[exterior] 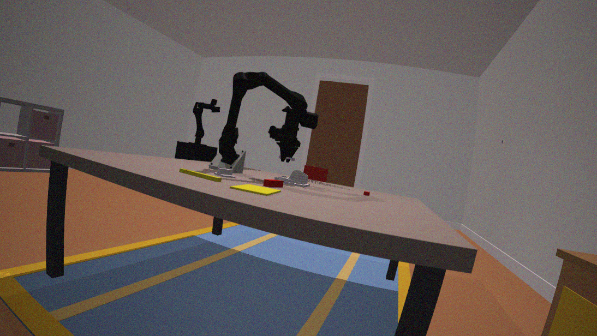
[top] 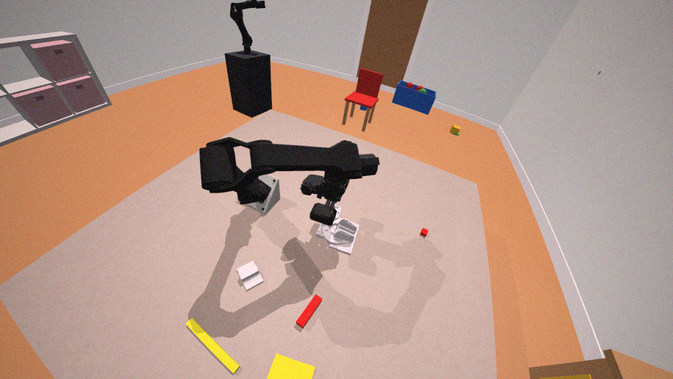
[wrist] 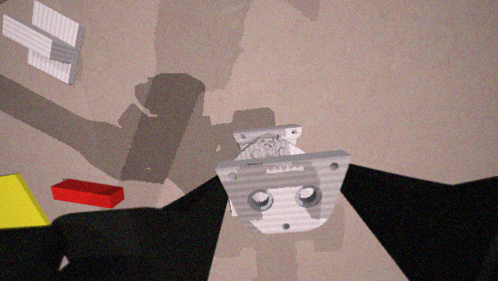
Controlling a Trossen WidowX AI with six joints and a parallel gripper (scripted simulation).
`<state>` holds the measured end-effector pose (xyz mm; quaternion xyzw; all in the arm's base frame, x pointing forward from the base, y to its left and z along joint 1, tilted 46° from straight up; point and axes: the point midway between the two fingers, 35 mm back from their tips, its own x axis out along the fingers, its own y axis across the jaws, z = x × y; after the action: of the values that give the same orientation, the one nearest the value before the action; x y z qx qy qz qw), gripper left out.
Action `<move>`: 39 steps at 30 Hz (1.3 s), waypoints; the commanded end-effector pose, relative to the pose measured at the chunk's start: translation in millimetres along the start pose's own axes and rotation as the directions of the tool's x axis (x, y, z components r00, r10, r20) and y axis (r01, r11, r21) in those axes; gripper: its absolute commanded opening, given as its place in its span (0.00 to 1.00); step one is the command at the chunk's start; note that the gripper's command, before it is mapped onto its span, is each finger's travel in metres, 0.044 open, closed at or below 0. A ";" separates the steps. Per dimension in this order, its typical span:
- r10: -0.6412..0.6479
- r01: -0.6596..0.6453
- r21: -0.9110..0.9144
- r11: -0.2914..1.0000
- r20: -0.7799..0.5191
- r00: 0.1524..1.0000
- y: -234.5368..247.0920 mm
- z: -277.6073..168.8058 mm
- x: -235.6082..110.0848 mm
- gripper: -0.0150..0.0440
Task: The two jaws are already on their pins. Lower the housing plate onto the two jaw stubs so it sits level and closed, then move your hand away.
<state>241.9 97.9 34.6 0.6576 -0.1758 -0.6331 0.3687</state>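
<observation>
Since the plate (top: 338, 210) (exterior: 291, 158) (wrist: 285, 180) hangs above the jaw unit (top: 343, 235) (exterior: 298, 177) (wrist: 274, 148), the step in hand looks like lining it up before lowering. The tool (top: 332, 207) (exterior: 286, 159) (wrist: 277, 171) grips it by its two sides, fingers set wide. In the wrist view the plate hides part of the unit, and its two big holes do not yet look centred over the stubs. Done well, the move would square the plate over the unit first, then bring it down slowly and flat, so both holes meet their stubs together. If one side catches, I'd lift slightly and realign rather than press; once it sits level, open the fingers evenly and rise straight up.

Pale and matt, the desk (top: 447, 320) (exterior: 250, 215) (wrist: 410, 91) carries broad arm shadows, which could blur the holes' edges. Toward the near edge in the exterior view lie a yellow strip (top: 211, 346) (exterior: 199, 174), a yellow sheet (top: 291, 367) (exterior: 254, 189) (wrist: 18, 201) and a red block (top: 309, 311) (exterior: 273, 183) (wrist: 87, 193). Beyond the far edge stand a red chair (top: 361, 99) (exterior: 315, 173) and a brown door (top: 391, 37) (exterior: 339, 133).
</observation>
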 end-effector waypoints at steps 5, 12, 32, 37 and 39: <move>-0.005 0.005 0.007 1.000 -0.002 1.000 0.2 1.9 -0.6 0.85; -0.005 0.005 0.007 1.000 -0.002 1.000 0.2 1.9 -0.6 0.85; -0.005 0.005 0.015 1.000 -0.002 1.000 0.9 2.6 -0.6 0.85; -0.006 0.006 0.016 1.000 -0.002 1.000 0.6 2.0 5.2 0.85; -0.006 0.006 0.016 1.000 -0.002 1.000 0.5 1.6 8.5 0.85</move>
<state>242.1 95.0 32.4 0.6636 -0.1789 -0.6313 0.3593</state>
